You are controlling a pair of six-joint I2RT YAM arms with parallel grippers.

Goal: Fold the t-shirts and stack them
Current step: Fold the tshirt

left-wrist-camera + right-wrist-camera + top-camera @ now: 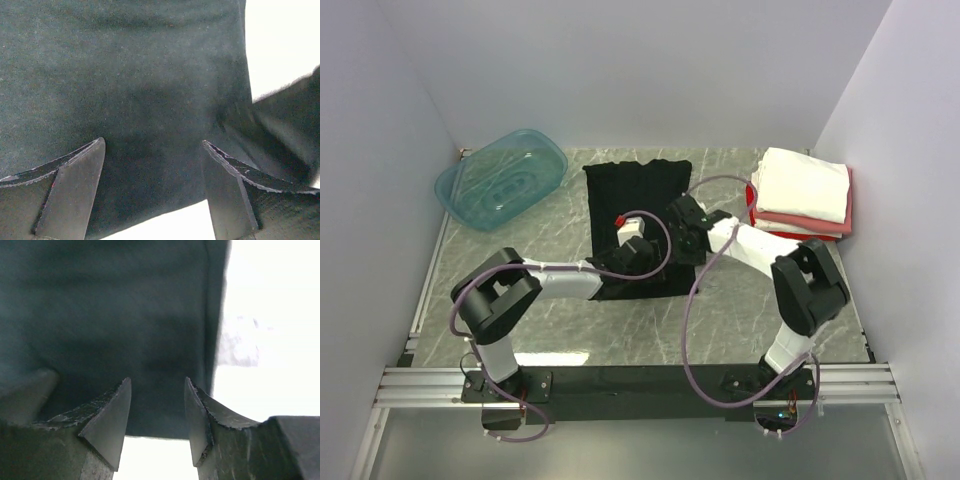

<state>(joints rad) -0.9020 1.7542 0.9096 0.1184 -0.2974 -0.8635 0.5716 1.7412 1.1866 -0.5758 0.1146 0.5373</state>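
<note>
Tub (500,178): teal, translucent, left of the black shirt (635,190) and beyond its far-left corner, clearly apart from it.

Left fingers (628,228): over the near-left part of the black shirt, with the forearm coming in across its near-left edge. In the left wrist view they are spread wide with nothing between them, only dark cloth underneath. Can't tell whether the tips touch the cloth.

Black shirt: lies flat mid-desk (570,320) as a rough rectangle, long axis running far to near. Its near end is partly hidden by both arms. The left wrist view shows the right gripper over its right side, with bright desk past that edge and past the near hem.

Right fingers (678,215): over the shirt's right half, close beside the left ones. In the right wrist view they are apart, a narrower gap than the left pair, and nothing is clamped. The shirt's right edge runs just right of the right-hand finger, and the near hem shows between the tips.

Folded stack: well right of the black shirt, at the desk's right edge. White shirt (805,183) is on top, pink shirt (798,222) is under it, and red shirt (849,200) is at the bottom, showing along the left and near sides. Neither arm touches it.
</note>
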